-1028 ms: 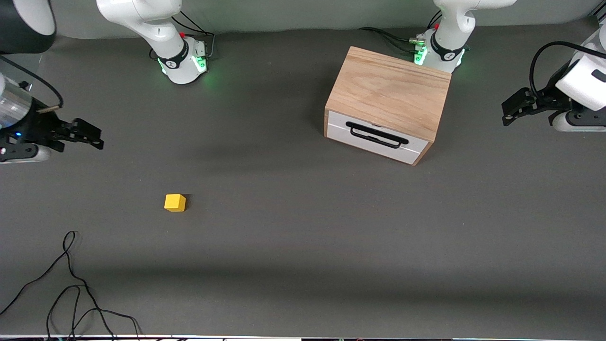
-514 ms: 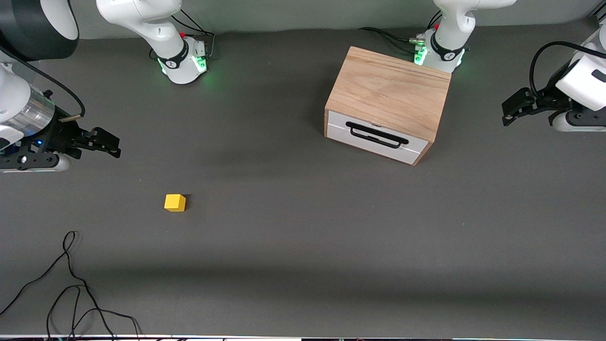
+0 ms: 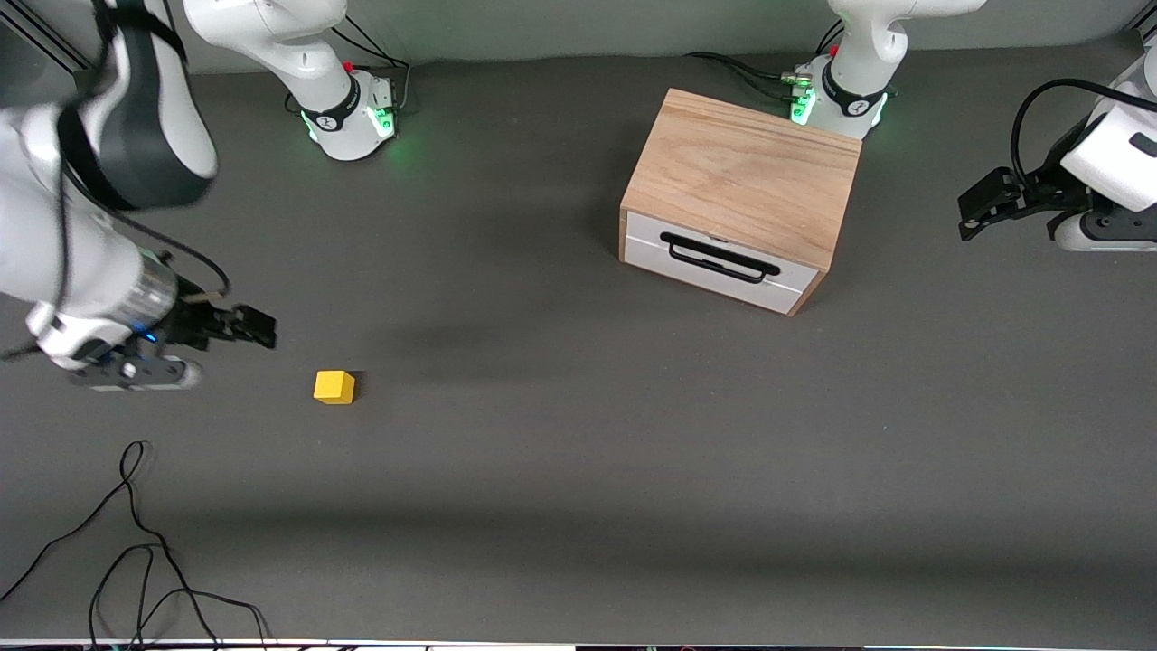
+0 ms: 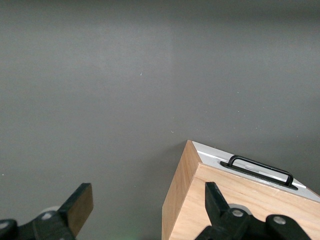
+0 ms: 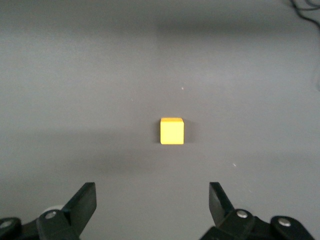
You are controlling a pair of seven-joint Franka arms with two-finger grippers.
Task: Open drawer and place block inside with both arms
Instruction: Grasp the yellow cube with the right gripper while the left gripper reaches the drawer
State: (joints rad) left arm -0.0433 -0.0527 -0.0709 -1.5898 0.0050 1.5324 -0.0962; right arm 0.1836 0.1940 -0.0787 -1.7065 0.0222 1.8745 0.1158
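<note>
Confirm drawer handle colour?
Black: the handle is a long bar on the drawer's white front. Shows best in the front view.

There are two robot arms, and each one has one claw, so two claws: the right claw (image 3: 258, 327) and the left claw (image 3: 974, 210). Each claw has two fingers, spread apart. There is one yellow block (image 3: 333, 387), which lies on the table just ahead of the right claw. There is one wooden cabinet (image 3: 746, 176) with one drawer (image 3: 714, 261), and the drawer has one black handle (image 3: 719, 257); it stands near the left claw. One loose black cable (image 3: 136, 542) lies on the one grey table (image 3: 578, 470).
</note>
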